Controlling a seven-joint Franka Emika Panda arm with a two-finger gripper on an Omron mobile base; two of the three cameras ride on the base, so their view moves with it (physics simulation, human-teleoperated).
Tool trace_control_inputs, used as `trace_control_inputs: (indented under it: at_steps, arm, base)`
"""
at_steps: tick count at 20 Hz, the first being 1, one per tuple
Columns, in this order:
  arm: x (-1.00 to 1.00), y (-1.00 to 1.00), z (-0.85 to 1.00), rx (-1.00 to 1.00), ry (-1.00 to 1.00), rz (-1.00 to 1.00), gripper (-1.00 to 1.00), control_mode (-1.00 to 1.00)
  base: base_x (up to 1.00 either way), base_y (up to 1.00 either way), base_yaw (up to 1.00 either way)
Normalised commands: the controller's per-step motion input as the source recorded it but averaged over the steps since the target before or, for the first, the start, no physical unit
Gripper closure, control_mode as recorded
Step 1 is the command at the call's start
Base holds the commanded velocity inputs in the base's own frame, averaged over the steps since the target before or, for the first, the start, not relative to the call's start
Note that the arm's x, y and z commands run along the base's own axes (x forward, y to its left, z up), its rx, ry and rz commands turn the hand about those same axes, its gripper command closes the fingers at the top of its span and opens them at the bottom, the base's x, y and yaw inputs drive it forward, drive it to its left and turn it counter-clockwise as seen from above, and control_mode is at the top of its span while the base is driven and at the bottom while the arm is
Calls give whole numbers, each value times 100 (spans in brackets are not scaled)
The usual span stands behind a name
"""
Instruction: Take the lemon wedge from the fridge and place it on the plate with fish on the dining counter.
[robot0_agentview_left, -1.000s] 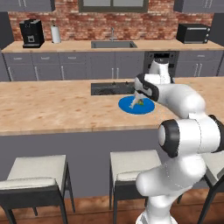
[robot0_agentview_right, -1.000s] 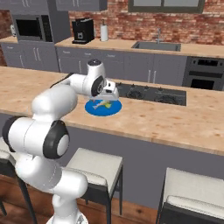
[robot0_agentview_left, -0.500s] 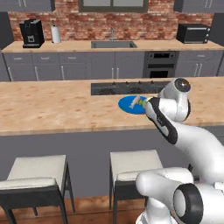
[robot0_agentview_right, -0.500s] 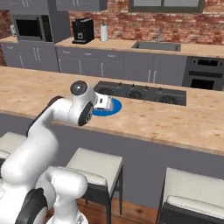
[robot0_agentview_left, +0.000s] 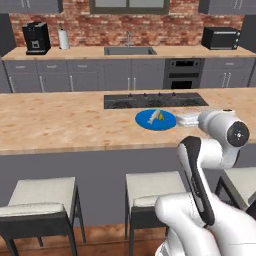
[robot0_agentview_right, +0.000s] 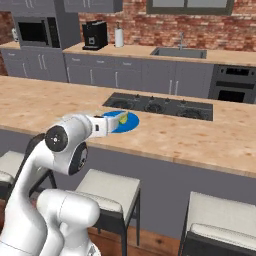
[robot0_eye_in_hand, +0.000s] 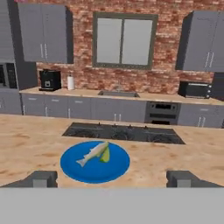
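The bright blue plate (robot0_eye_in_hand: 95, 162) lies on the light wood dining counter (robot0_eye_in_hand: 26, 148), just in front of the black cooktop (robot0_eye_in_hand: 122, 132). A pale silvery fish (robot0_eye_in_hand: 92, 154) rests on it, and the tiny yellow-green lemon wedge (robot0_eye_in_hand: 105, 155) touches the fish's right side. My gripper (robot0_eye_in_hand: 112, 178) is open and empty, well above the plate's height and short of its near rim, one dark fingertip (robot0_eye_in_hand: 41, 178) at each side. From the base, the plate (robot0_agentview_left: 155, 120) sits left of the gripper (robot0_agentview_left: 181, 119); from the other side, the plate (robot0_agentview_right: 122, 121) and lemon wedge (robot0_agentview_right: 122, 118) lie just past the gripper (robot0_agentview_right: 107, 124). The fridge is out of view.
Pale-cushioned stools (robot0_agentview_left: 42, 197) (robot0_agentview_right: 107, 190) stand under the counter's near edge beside my arm. Behind the dining counter runs the wall counter with a sink (robot0_agentview_left: 127, 50), a coffee machine (robot0_agentview_left: 36, 38), a microwave (robot0_agentview_left: 221, 38) and an oven (robot0_agentview_left: 182, 74).
The arm has drawn back from over the plate toward the base and folded low. The gripper, earlier above the fish, now sits short of the plate. The lemon wedge stays on the plate.
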Motion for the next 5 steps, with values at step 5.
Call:
trace_control_inputs:
  at_steps: [5]
  arm:
    - [-100,0,100,0,-16,2,-100,-100]
  base:
    - [0,0,0]
